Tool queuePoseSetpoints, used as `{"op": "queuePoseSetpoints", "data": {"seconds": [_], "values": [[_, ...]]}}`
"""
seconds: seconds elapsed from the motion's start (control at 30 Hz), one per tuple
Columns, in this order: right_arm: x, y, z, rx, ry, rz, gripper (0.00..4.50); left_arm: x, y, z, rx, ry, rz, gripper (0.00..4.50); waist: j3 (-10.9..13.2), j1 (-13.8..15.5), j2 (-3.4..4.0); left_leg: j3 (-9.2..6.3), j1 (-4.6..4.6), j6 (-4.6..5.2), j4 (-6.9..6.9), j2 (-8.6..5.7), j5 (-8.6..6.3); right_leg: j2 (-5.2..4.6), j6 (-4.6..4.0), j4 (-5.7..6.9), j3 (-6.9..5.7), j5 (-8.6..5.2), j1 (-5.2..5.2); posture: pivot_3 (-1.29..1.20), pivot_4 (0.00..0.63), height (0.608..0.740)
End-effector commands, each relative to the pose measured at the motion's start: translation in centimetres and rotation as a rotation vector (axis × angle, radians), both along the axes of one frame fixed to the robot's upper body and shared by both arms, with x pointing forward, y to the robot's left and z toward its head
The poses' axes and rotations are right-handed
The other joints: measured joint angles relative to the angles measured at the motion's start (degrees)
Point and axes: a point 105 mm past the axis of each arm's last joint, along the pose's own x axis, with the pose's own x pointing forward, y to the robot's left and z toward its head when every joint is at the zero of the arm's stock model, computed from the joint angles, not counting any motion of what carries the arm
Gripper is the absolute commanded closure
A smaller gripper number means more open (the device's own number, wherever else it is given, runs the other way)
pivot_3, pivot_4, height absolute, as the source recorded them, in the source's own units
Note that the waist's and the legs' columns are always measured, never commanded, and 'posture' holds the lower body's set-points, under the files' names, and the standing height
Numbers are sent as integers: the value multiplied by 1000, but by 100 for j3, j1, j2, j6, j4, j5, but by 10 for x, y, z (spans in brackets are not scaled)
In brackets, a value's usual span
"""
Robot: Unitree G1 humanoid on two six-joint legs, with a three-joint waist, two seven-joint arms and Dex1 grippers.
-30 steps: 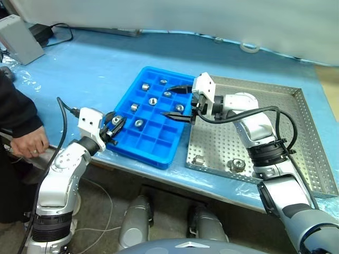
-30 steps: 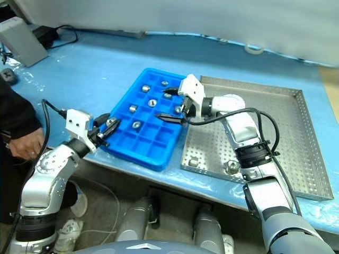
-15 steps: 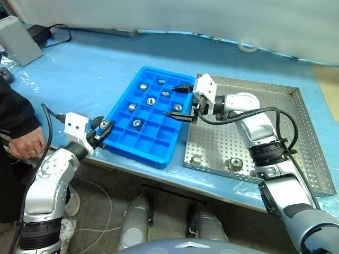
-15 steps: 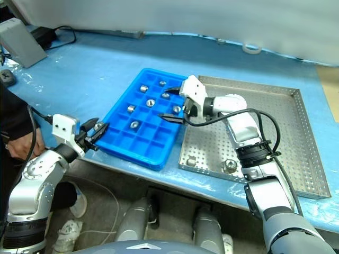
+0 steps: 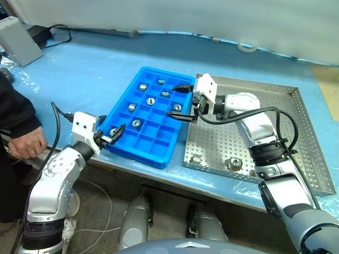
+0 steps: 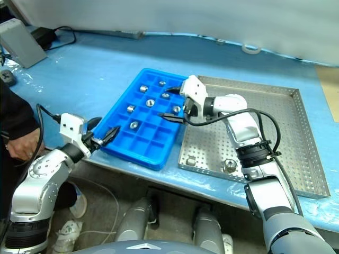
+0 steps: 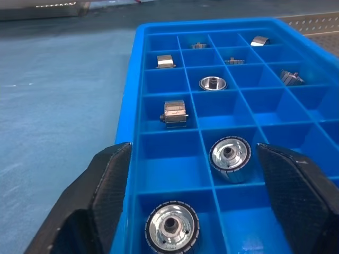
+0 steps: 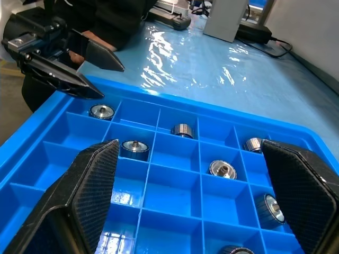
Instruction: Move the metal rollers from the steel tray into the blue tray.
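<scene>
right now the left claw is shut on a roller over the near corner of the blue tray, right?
Not quite. The left claw is at the near corner of the blue tray, but it is open and holds nothing. The left wrist view shows its fingers spread wide, with a roller lying loose in the compartment between them.

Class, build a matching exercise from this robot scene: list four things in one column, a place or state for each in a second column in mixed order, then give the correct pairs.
Column 1
1. left pincer
2. right pincer
3. steel tray
4. grey box

Column 2
A. holds two metal rollers near its front rim
B. open, at the blue tray's near left corner
C. stands at the table's far left
D. open, over the blue tray's right side

Pairs: 1-B, 2-D, 3-A, 4-C
</scene>
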Motion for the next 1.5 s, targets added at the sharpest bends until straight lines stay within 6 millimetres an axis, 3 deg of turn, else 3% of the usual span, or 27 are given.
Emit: {"op": "queuePoseSetpoints", "data": {"seconds": [0.03, 0.23, 0.37, 0.47, 0.57, 0.77, 1.0, 1.13, 1.33, 1.5], "values": [[2, -10, 11, 14, -36, -27, 0, -2, -14, 31, -47, -77, -86, 641, 0, 3, 0, 0, 0, 0, 0, 0, 0, 0, 0, 0, 0, 0, 0, 144, 150, 740], [-12, -54, -9, -117, 30, -55, 0, -11, -70, 46, -119, -23, -476, 641, -1, 65, -2, 3, 3, -3, 4, -2, 3, -1, -2, 1, 2, 0, 11, 85, 150, 740], [-41, -88, -23, -225, 125, -54, 0, -17, -101, 44, -123, 46, -728, 641, -1, 31, 0, 8, 5, 0, 4, -2, 2, -2, -2, -1, 7, 0, 10, 21, 150, 740], [-70, -100, -38, -315, 173, -24, 0, -11, -115, 39, -83, 59, -797, 641, -3, -34, 4, 10, 12, 1, 2, 1, 2, 0, -2, -1, 10, 0, 12, -30, 150, 740], [-80, -107, -43, -327, 206, -52, 0, -7, -125, 37, -79, 63, -838, 641, -4, -175, 4, 15, 28, 0, -1, 6, 3, 5, -2, -1, 19, 0, 18, -58, 150, 740], [-97, -88, -56, -308, 201, 9, 0, -4, -129, 31, -58, 70, -838, 641, -5, -340, 5, 15, 49, -1, -1, 9, 4, 13, -8, -1, 27, 4, 31, -88, 150, 740], [-63, -86, -78, -297, 146, -31, 0, -7, -122, 34, -44, 75, -806, 641, -5, -326, 5, 17, 58, -2, 2, 9, 4, 15, -13, 0, 30, 7, 44, -51, 150, 740], [-46, -83, -79, -306, 120, -25, 0, -5, -113, 32, -35, 83, -754, 641, -5, -319, 6, 18, 53, -1, 2, 9, 4, 15, -14, -1, 29, 7, 39, -21, 150, 740], [-46, -80, -86, -387, 131, 73, 0, -7, -108, 29, -34, 92, -706, 641, -5, -280, 6, 16, 51, 1, 2, 9, 3, 15, -16, -1, 26, 6, 41, 21, 150, 740], [-41, -90, -86, -470, 146, 142, 0, -7, -103, 26, -23, 93, -658, 641, -5, -273, 6, 16, 50, 4, 13, 9, 2, 15, -19, 5, 26, 8, 43, 64, 150, 740]]}}
